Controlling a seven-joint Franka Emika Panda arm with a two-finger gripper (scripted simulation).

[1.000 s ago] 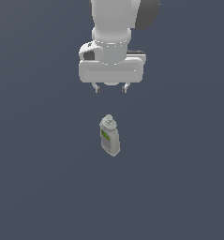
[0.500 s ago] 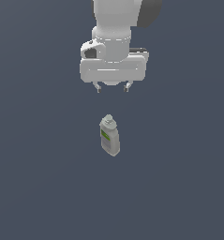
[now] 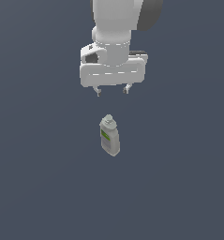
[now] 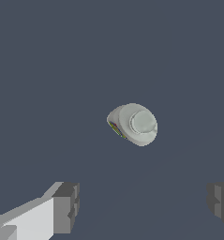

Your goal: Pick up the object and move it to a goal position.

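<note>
The object, a small pale grey-white bottle [image 3: 109, 135] with a green-and-white label and a capped neck, stands on the dark grey floor in the exterior view. In the wrist view I see the bottle [image 4: 133, 123] from above, cap up. My gripper [image 3: 112, 90] hangs above and behind the bottle, open and empty, with clear air between the fingertips and the cap. In the wrist view the two dark finger pads [image 4: 66, 207] stand wide apart, and the bottle lies off to one side of the line between them, not within the gap.
Plain dark grey floor [image 3: 38, 178] all round. No other objects or edges show in either view.
The gripper has moved slightly toward the exterior view's right and a little lower. The bottle has not moved.
</note>
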